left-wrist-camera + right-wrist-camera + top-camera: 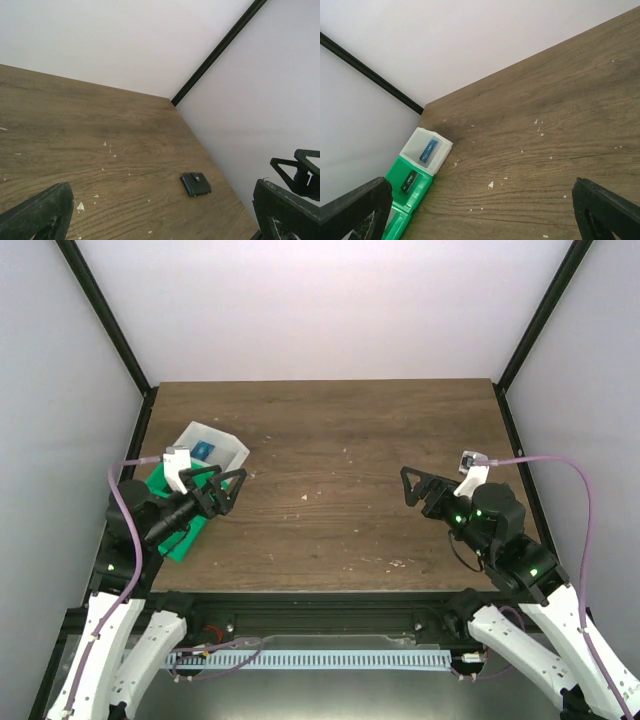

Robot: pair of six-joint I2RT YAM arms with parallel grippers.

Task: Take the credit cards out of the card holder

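The card holder [195, 184] shows only in the left wrist view. It is small and black, lies closed flat on the wood with a snap strap over it, and a blue edge shows on its left side. It sits near the table's right edge, far from my left gripper. No credit cards show outside the bins. I cannot make the holder out in the top view. My left gripper [233, 491] is open and empty over the left side, next to the bins; its fingers [40, 215] frame the wrist view. My right gripper [412, 490] is open and empty over the right side.
A white bin [232, 446] holding a small blue item [428, 150] and a green bin [176, 543] holding a dark item [409, 181] stand at the table's left edge. Pale flecks dot the brown wooden table [330, 430]. White walls with black posts enclose it.
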